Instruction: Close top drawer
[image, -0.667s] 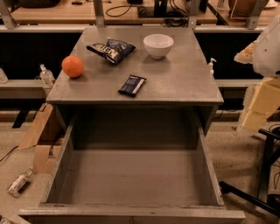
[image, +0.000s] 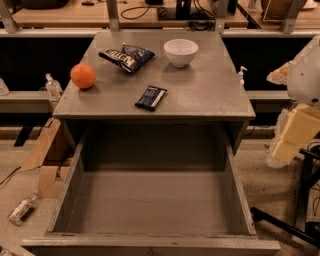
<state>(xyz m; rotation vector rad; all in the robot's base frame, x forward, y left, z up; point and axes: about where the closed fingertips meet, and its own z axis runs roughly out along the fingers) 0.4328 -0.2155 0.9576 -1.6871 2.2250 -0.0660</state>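
Observation:
The top drawer (image: 150, 200) is a wide grey wooden drawer, pulled far out toward me from under the grey cabinet top (image: 200, 95). Its deep plain box is empty. Only the top edge of its front panel (image: 150, 244) shows at the bottom of the view, and the knob is out of view. My arm is at the right edge, beside the cabinet and clear of the drawer. My gripper (image: 292, 137) shows there as pale cream parts below a white rounded arm part (image: 306, 70).
On the cabinet top lie an orange (image: 83, 76), a chip bag (image: 127, 56), a white bowl (image: 181, 52) and a dark snack bar (image: 150, 97). Cardboard (image: 45, 150) and a bottle (image: 21, 209) lie on the floor at left. A dark frame (image: 300, 200) stands at right.

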